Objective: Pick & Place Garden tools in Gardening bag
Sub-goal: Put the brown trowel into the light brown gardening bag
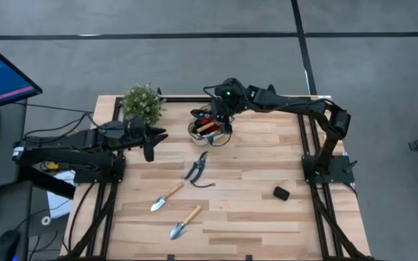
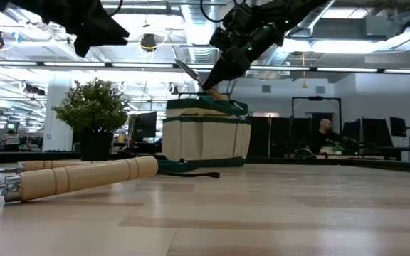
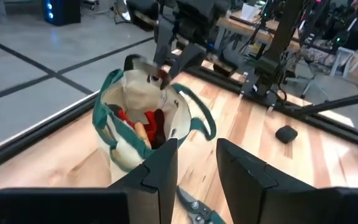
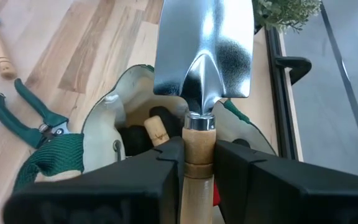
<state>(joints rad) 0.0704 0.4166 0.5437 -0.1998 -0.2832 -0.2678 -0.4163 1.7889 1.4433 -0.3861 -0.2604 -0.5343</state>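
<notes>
Lighting's bright and even, coming from ceiling strip lights (image 2: 41, 37) in the low view, so shadows on the table (image 1: 252, 210) are soft and faint. Strong glare on the trowel blade (image 4: 204, 46) up close. Wooden handle (image 2: 84, 176) nearest the low camera is soft, out of focus

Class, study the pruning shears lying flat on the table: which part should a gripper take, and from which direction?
Probably the pruning shears are best taken from straight above, across the narrow pivot between blades and handles: they lie flat and clear of other things, and the splayed handles are wider.
</notes>
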